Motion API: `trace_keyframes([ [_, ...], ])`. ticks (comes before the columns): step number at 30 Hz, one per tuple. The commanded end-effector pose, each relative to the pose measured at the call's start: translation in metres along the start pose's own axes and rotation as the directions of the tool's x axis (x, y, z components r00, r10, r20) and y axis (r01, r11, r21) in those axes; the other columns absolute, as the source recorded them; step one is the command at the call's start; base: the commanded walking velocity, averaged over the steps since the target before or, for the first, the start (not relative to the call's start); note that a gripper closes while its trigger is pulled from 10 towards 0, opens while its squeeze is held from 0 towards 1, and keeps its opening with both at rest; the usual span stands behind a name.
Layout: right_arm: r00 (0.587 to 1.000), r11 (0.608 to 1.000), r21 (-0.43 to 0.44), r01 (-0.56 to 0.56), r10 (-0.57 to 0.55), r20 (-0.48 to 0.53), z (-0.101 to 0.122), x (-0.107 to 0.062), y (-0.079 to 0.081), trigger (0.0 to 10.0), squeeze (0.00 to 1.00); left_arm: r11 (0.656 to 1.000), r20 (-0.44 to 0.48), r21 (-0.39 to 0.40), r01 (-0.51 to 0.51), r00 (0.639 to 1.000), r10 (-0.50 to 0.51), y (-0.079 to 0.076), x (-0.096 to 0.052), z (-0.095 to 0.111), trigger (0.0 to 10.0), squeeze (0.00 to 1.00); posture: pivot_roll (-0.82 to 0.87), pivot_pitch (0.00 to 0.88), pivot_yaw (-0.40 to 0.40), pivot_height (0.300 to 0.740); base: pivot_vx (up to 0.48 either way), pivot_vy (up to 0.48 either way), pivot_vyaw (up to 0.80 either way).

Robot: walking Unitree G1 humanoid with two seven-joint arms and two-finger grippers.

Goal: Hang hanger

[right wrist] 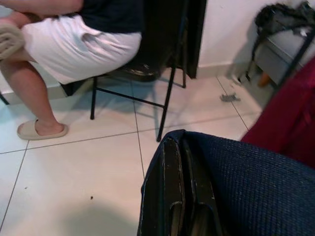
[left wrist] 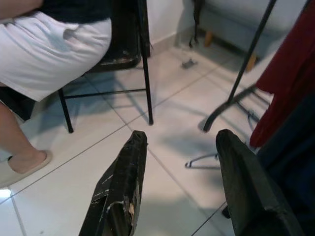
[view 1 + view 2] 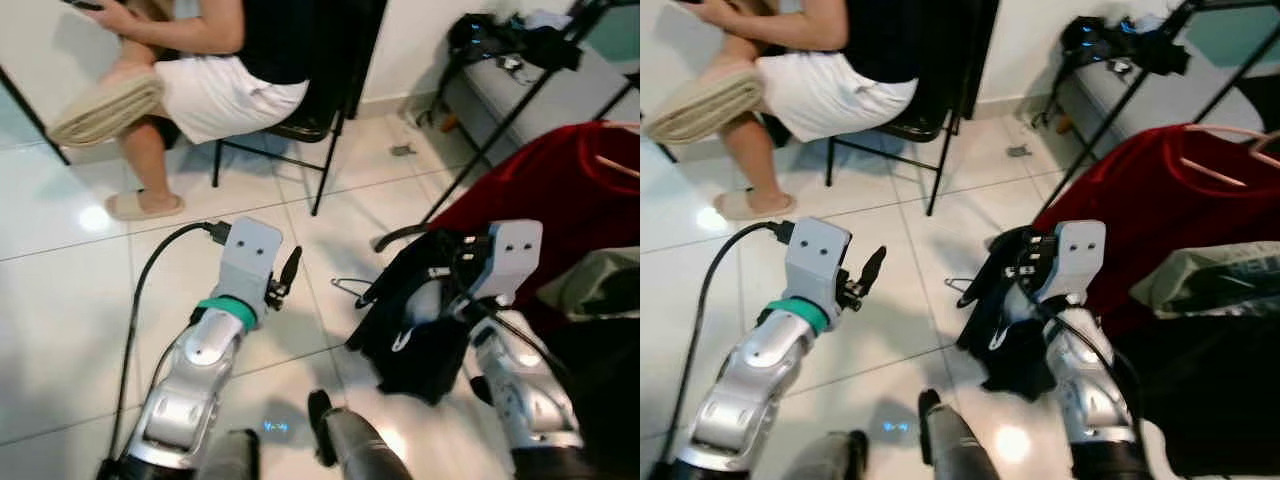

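Dark garment (image 3: 415,330) with hanger (image 3: 352,288) clamped in right tool (image 3: 455,265).

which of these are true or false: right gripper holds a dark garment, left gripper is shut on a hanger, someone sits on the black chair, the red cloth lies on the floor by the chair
1. The right gripper is shut on a dark garment. True.
2. The left gripper is shut on a hanger. False: its fingers stand apart with nothing between them; the hanger's wire hook pokes out of the garment.
3. A person sits on the black chair. True.
4. The red cloth lies on the floor beside the chair. False: it hangs draped at the robot's right, off the floor.
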State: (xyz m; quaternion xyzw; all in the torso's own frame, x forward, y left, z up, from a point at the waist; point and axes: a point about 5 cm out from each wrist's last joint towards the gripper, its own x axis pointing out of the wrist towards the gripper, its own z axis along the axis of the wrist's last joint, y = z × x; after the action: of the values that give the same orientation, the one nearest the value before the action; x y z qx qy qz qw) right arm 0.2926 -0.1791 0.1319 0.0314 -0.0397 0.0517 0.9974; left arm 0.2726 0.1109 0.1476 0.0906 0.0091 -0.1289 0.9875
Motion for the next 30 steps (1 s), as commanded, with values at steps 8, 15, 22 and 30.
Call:
trace_keyframes([
  [8, 1.000, 1.000, -0.017, 0.002, -0.002, 0.001, -0.002, -0.004, -0.001, 10.0, 0.00, 0.998, 0.020, -0.045, 0.040, 0.999, -0.039, -0.010, -0.001, -0.001, 10.0, 0.00, -0.06, 0.198, 0.008, 0.740, 0.000, 0.000, -0.80],
  [15, 1.000, 1.000, -0.022, -0.002, 0.002, -0.001, -0.002, -0.005, 0.000, 10.0, 0.00, 0.997, 0.038, -0.069, 0.038, 0.999, -0.036, -0.014, 0.001, 0.002, 10.0, 0.00, -0.06, 0.196, 0.004, 0.740, 0.000, 0.000, -0.80],
  [22, 1.000, 1.000, -0.024, 0.000, 0.000, -0.004, -0.003, -0.005, -0.001, 10.0, 0.00, 0.996, 0.048, -0.078, 0.044, 0.998, -0.041, -0.015, 0.002, 0.003, 10.0, 0.00, -0.07, 0.206, 0.002, 0.740, 0.000, 0.000, -0.80],
  [30, 1.000, 1.000, -0.022, -0.008, 0.008, -0.001, -0.002, -0.006, 0.002, 10.0, 0.00, 0.992, 0.073, -0.113, 0.052, 0.996, -0.044, -0.017, 0.003, 0.009, 10.0, 0.00, -0.07, 0.201, 0.006, 0.740, 0.000, 0.000, -0.80],
])
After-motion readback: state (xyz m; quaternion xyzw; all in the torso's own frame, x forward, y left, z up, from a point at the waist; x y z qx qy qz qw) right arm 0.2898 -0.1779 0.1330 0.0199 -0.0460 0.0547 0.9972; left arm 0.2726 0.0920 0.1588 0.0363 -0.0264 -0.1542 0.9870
